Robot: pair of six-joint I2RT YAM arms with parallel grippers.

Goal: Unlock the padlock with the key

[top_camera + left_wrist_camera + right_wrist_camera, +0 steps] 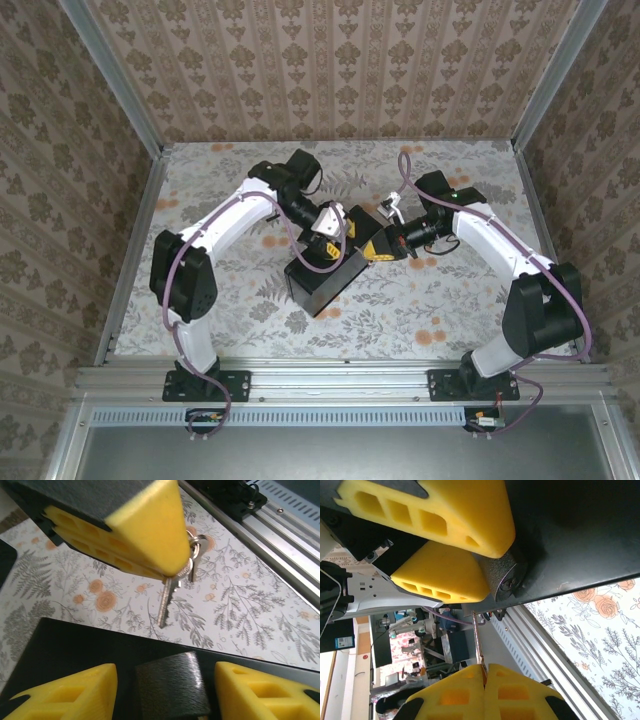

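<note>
A small padlock (172, 687), dark grey and rough-surfaced in these views, sits at the edge of a black box (580, 525) in the middle of the table (240, 610). The left gripper (167, 672) is closing around it, one yellow finger on each side. The lock's round end faces the right gripper (485, 667), whose fingers are pressed together on a key (477, 640). The key's blade points toward the padlock, its tip near but apart from it. A ring (195, 550) with a second key hangs beside the right gripper. The table is covered in a floral print.
</note>
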